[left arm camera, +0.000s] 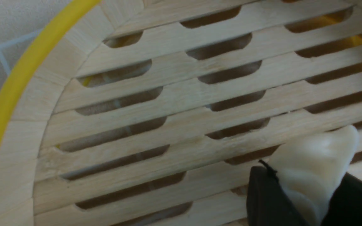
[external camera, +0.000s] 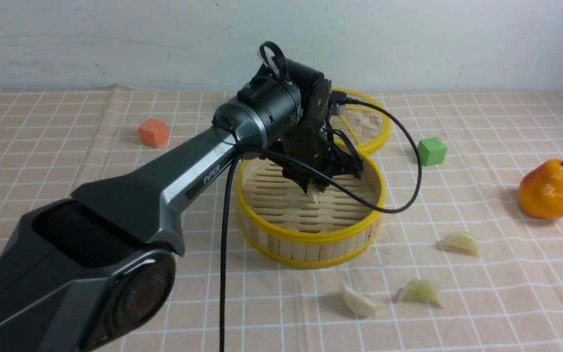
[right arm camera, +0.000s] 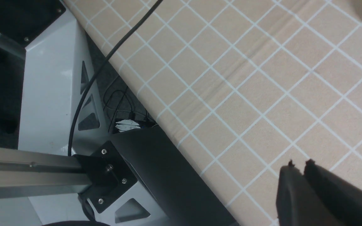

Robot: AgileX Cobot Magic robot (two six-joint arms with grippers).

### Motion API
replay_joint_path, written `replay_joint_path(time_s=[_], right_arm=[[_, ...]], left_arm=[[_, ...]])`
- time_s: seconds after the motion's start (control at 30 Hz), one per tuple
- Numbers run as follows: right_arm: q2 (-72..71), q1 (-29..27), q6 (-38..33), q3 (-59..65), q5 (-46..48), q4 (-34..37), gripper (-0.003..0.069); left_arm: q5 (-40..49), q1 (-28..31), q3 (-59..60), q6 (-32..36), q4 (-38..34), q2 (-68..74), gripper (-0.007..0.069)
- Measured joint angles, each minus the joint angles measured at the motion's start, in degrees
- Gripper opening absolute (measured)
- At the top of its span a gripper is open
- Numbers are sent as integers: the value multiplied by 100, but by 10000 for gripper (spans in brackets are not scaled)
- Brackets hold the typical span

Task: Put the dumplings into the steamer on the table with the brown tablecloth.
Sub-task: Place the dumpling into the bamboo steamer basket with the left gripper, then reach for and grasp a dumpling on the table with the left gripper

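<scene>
The round bamboo steamer with yellow rims stands mid-table on the brown tablecloth. My left gripper reaches down inside it, shut on one pale dumpling just above the slatted floor. Three more dumplings lie on the cloth in front and to the right of the steamer. In the right wrist view my right gripper is shut and empty, over the cloth near the table's near edge. It does not show in the front view.
The flat yellow-rimmed lid leans behind the steamer. An orange cube sits at back left, a green cube at back right, and a pear at far right. The robot's base lies beyond the table edge.
</scene>
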Motion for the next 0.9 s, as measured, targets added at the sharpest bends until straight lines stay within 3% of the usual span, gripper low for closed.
replay_joint_path(time_s=[0.13,0.23,0.27,0.3,0.33,0.43,0.53,0.73,0.9], right_arm=[[0,0,7,0,2,-98,54],[0,0,26,-12,2,-201,61],[0,0,26,-12,2,-201,61],[0,0,26,-17,2,-253,62],[0,0,26,-24,2,-306,62],[-5,0,26,-37,2,-511,64],[-62,0,26,-37,2,-735,63],[-569,0,291,-37,30,-1408,65],[-1022,0,520,-43,75,-1770,66]], left_arm=[[-37,0,0,-7,72,33,218],[-8,0,0,75,102,-127,360],[1,0,0,88,97,-144,360],[86,0,0,184,71,-248,409],[231,0,0,338,30,-408,470],[667,-29,62,995,-197,-1074,558],[813,-132,260,1619,-381,-1525,566],[1063,-740,1335,3759,-1432,-2154,541],[1057,-1107,2328,4953,-1620,-2116,510]])
